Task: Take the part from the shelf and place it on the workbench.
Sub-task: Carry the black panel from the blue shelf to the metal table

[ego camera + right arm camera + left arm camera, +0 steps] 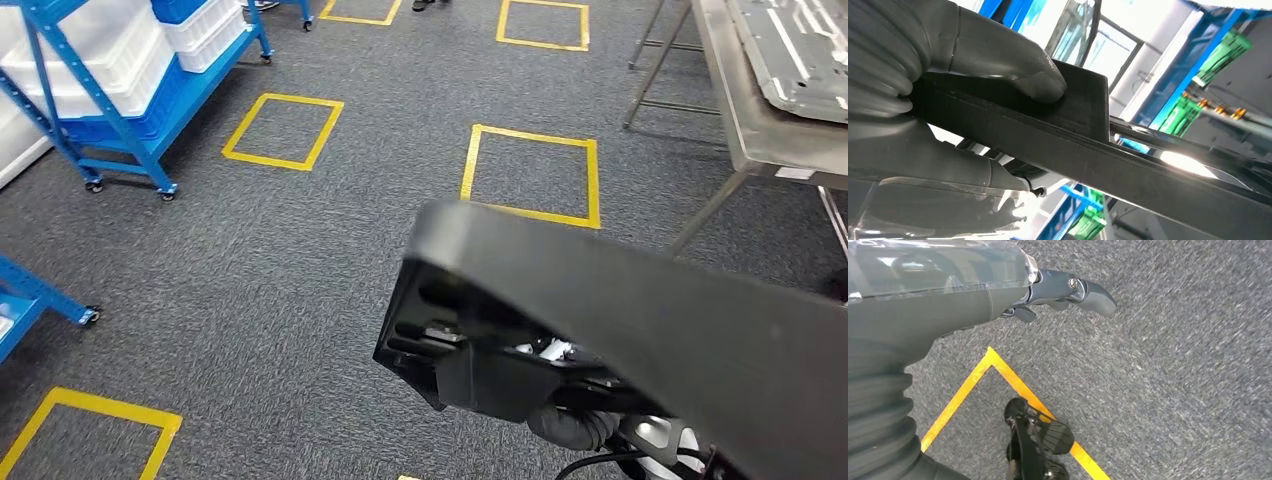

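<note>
Black part (1088,150) in right hand (948,100) — aloft

Head view looks from high on the body forward and down at the grey carpet (300,280) with yellow taped squares (283,131), the blue shelf (120,90) far left, the metal desk (760,120) far right, and the black part (640,320) very near the lens. Left wrist view sits close behind the left hand (1068,290), pointing down at the same carpet and a yellow tape corner (993,360). Right wrist view is tight behind the right hand (948,75), angled upward along the same part toward blue racking (1208,55).
</note>
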Robot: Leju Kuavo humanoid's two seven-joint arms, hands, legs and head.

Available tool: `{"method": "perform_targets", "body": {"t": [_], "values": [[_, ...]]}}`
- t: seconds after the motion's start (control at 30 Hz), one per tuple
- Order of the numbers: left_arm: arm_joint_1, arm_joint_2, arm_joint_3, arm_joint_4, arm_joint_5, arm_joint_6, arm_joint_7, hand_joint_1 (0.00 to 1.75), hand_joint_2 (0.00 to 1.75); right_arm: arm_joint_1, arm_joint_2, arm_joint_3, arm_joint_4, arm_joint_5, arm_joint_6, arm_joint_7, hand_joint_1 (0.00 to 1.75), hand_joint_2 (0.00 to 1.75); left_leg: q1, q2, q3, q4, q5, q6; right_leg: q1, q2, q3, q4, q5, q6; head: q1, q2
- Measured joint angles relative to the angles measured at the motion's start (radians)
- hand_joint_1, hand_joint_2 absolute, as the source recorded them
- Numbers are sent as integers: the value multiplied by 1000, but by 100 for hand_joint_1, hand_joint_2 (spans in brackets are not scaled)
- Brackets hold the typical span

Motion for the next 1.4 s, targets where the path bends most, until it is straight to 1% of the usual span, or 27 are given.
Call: {"method": "perform_targets", "body": {"t": [0.03, 0.07, 0.1, 0.17, 0.23, 0.3, 0.37, 0.43, 0.47, 0.5, 0.57, 0.63, 0.67, 0.73, 0.8, 0.83, 0.9, 0.93, 0.97, 1.0, 1.03, 1.1, 1.17, 1.23, 1.27, 1.33, 1.4], "values": [[0, -2, 0, 0, 4, 5, -1, 0, 175, -12, 0, -3, 10, -6, 0, 0, 175, 175, 2, -6, 26, -65, 43, 0, -1, 12, 1, 3, -2, 2, 0, 0], [0, -4, 0, 0, 8, 8, -3, 0, 175, -26, 1, -7, 19, -11, 1, 1, 175, 175, 6, -22, 56, -136, 77, 0, -2, 23, 0, 8, -4, 6, 0, 0], [0, -5, 0, 0, 13, 10, -6, 0, 175, -42, 1, -11, 28, -17, 2, 4, 175, 175, 8, -39, 80, -194, 100, 2, -2, 33, -4, 14, -6, 11, 0, 0], [0, -6, 0, 0, 20, 10, -12, 0, 175, -73, 5, -15, 44, -27, 1, 22, 175, 175, 8, -60, 98, -239, 108, 10, -3, 51, -14, 22, -5, 24, 0, 0], [-1, -6, 1, 0, 26, 12, -15, 0, 175, -99, 9, -17, 59, -37, -2, 52, 175, 175, 5, -46, 97, -244, 113, 23, -6, 62, -21, 21, -1, 37, 0, 0], [-4, -7, 4, 0, 29, 14, -15, 0, 175, -121, 11, -21, 70, -42, -7, 70, 175, 175, 5, -29, 99, -254, 121, 39, -6, 32, -37, 51, -21, 46, 0, 0], [-3, -7, 6, 0, 30, 16, -15, 0, 175, -138, 13, -24, 79, -45, -10, 75, 175, 175, 3, -10, 100, -260, 125, 48, -5, -14, -87, 155, -79, 51, 0, 0], [1, -7, 9, 0, 29, 16, -16, 0, 175, -142, 14, -24, 91, -47, -14, 75, 175, 175, 0, 8, 98, -260, 124, 50, -8, -28, -146, 276, -126, 55, 0, 0], [2, -7, 10, 0, 28, 15, -17, 0, 175, -141, 14, -26, 97, -49, -16, 75, 175, 175, -1, 18, 98, -260, 123, 50, -10, -30, -157, 298, -125, 56, 0, 0], [3, -7, 10, 0, 28, 12, -18, 0, 175, -140, 14, -28, 104, -50, -17, 74, 175, 175, -2, 26, 99, -259, 122, 50, -11, -33, -148, 280, -107, 56, 0, 0], [2, -7, 11, 0, 23, 3, -22, 0, 175, -141, 14, -35, 114, -51, -20, 73, 175, 175, -3, 43, 104, -259, 118, 45, -9, -57, -79, 146, -42, 51, 0, 0], [2, -7, 11, 0, 16, -9, -32, 0, 175, -147, 15, -44, 122, -49, -31, 74, 175, 175, -7, 56, 107, -258, 114, 37, 0, -85, -22, 36, -7, 40, 0, 0], [1, -7, 11, 0, 12, -14, -37, 0, 175, -151, 15, -50, 126, -47, -41, 79, 175, 175, -8, 63, 108, -258, 112, 32, 4, -89, -14, 17, -6, 34, 0, 0], [-1, -7, 10, 0, 3, -23, -47, 0, 175, -159, 16, -68, 135, -44, -60, 93, 175, 175, -9, 77, 112, -260, 110, 22, 7, -71, -14, 12, -3, 22, 0, 0], [-5, -7, 8, 0, -3, -28, -50, 0, 175, -166, 16, -87, 142, -40, -74, 108, 175, 175, -6, 64, 107, -240, 92, 14, 2, -55, -9, 2, 2, 10, 0, 0], [-6, -7, 7, 0, -5, -29, -50, 0, 175, -172, 17, -95, 147, -36, -81, 115, 175, 175, -5, 47, 91, -203, 69, 11, -1, -48, -7, -3, 5, 5, 0, 0], [-5, -6, 7, 0, -7, -30, -47, 0, 175, -180, 19, -110, 159, -23, -98, 126, 175, 175, -3, 13, 29, -73, 8, 9, 0, -31, -6, -3, 6, -1, 0, 0], [-5, -5, 7, 0, -7, -30, -44, 0, 175, -182, 20, -118, 169, -16, -109, 129, 175, 175, -3, 6, -4, -9, -12, 7, 1, -21, -6, -2, 6, -2, 0, 0], [-4, -5, 6, 0, -8, -29, -42, 0, 175, -182, 21, -127, 179, -7, -122, 130, 175, 175, -3, 3, -25, 25, -14, 7, 1, -10, -6, -1, 6, -2, 0, 0], [-4, -5, 6, 0, -9, -29, -40, 0, 175, -182, 21, -137, 189, 5, -139, 130, 175, 175, -3, 2, -28, 19, 4, 7, 2, 1, -6, 0, 5, -2, 0, 0], [-4, -5, 6, 0, -10, -29, -39, 0, 175, -183, 22, -146, 197, 21, -159, 130, 175, 175, -3, 0, -10, -28, 40, 8, 1, 12, -6, 3, 4, 0, 0, 0], [-6, -4, 6, 0, -11, -27, -38, 0, 175, -186, 25, -160, 207, 54, -200, 130, 175, 175, -1, -29, 49, -168, 108, 13, 0, 33, -8, 11, 0, 6, 0, 0], [-7, -4, 6, 0, -12, -26, -37, 0, 175, -188, 27, -167, 213, 73, -226, 131, 175, 175, -1, -54, 80, -241, 130, 19, -2, 51, -16, 17, -1, 16, 0, 0], [-9, -4, 5, 0, -14, -25, -37, 0, 175, -188, 28, -171, 216, 81, -235, 132, 175, 175, -4, -46, 83, -247, 130, 29, -5, 67, -22, 15, 4, 29, 0, 0], [-10, -3, 4, 0, -15, -25, -37, 0, 175, -188, 28, -173, 216, 81, -235, 132, 175, 175, -4, -38, 84, -252, 133, 36, -6, 63, -23, 17, 2, 34, 0, 0], [-13, -3, 1, 0, -17, -26, -37, 0, 175, -191, 29, -177, 217, 81, -236, 132, 175, 175, -2, -20, 89, -264, 139, 49, -3, 24, -44, 60, -27, 44, 0, 0], [-11, -4, -3, 0, -19, -27, -38, 0, 175, -193, 29, -180, 219, 81, -239, 132, 175, 175, -4, -1, 90, -268, 141, 55, -4, -20, -102, 179, -88, 50, 0, 0]]}}
